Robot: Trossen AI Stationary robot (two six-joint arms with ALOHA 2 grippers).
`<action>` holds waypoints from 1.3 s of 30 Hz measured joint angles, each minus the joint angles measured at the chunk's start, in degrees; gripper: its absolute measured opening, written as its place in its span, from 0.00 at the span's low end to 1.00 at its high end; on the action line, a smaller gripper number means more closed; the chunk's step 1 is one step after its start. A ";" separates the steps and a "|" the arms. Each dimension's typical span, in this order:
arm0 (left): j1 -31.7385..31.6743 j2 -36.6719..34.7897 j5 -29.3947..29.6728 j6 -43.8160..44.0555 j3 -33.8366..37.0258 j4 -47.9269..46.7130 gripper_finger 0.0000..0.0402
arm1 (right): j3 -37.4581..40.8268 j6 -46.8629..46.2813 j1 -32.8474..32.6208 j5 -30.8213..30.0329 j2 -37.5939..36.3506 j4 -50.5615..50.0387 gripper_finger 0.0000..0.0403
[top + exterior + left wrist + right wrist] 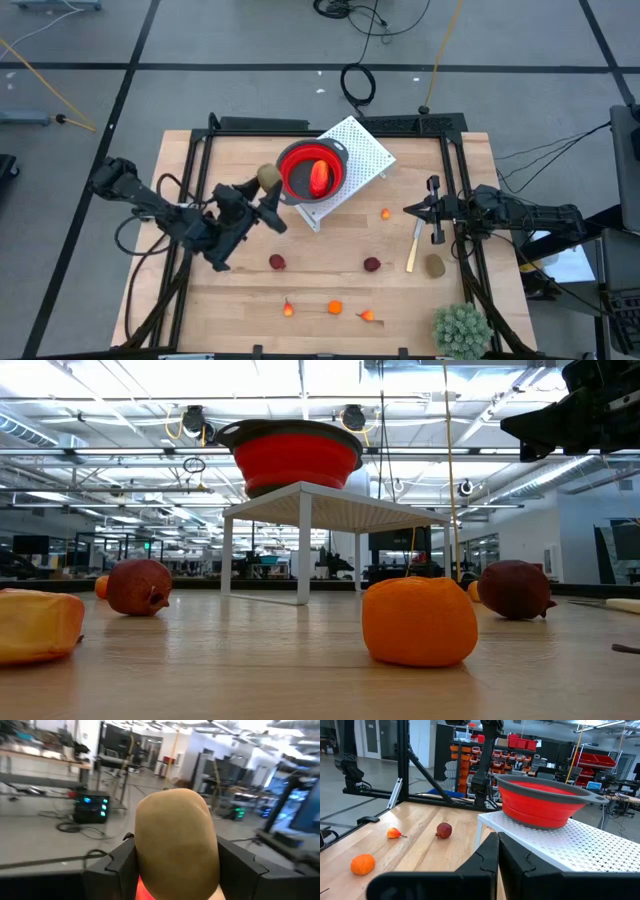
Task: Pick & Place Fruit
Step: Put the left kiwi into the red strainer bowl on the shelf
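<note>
My left gripper (265,188) is shut on an olive-brown oval fruit (268,177), just left of the red bowl (312,168). The bowl stands on a white perforated stand (360,150) and holds a red-orange fruit (320,179). On the table lie two dark red balls (277,262) (372,265), a second olive oval (435,265) and several small orange pieces (335,307). My right gripper (420,210) is shut and touches nothing, hovering right of the stand. My left gripper pinches the olive-brown fruit (175,835) by its two sides between both fingers (112,865). The fingers come from the table's left, slanting toward the bowl. The fruit is lifted clear of the table, and red shows just below it (145,892).
A knife with a pale yellow handle (413,245) lies near the second olive oval. A spiky green plant ball (462,330) sits at the near right corner. In the low view an orange piece (418,620) lies close, with the dark red balls (138,587) (515,590) behind it.
</note>
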State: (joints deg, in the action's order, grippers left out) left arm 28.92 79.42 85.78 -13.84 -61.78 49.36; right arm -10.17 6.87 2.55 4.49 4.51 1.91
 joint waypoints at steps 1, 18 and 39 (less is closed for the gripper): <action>-0.84 0.00 -0.07 -0.98 0.00 0.01 0.52 | 0.00 0.00 -0.02 0.00 0.00 0.00 0.00; -19.41 -0.04 -17.59 -9.94 0.00 -2.72 0.52 | 0.00 0.31 0.00 -3.15 0.00 0.00 0.00; -37.98 -0.09 -44.57 12.14 -9.50 -41.92 0.52 | 0.00 1.31 0.00 -6.40 0.00 0.02 0.00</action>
State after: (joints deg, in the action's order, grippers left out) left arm -9.06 79.33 41.21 -1.70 -71.28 7.44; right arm -10.17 8.19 2.55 -1.91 4.51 1.93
